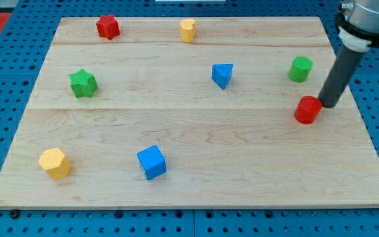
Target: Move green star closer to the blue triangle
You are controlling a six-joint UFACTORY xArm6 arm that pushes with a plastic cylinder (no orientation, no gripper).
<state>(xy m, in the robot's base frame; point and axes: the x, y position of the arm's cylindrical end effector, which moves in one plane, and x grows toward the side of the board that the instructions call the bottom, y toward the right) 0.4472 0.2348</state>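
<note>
The green star (83, 83) lies at the view's left on the wooden board (189, 151). The blue triangle (222, 75) lies right of the board's middle, toward the top, far from the star. My tip (325, 105) is at the view's right, touching or almost touching the right side of a red cylinder (307, 110). The tip is far from both the green star and the blue triangle.
A red star (108, 27) and a yellow heart (187, 30) lie near the top edge. A green cylinder (301, 69) sits at the upper right. A yellow hexagon block (54, 163) and a blue cube (152, 162) lie near the bottom left.
</note>
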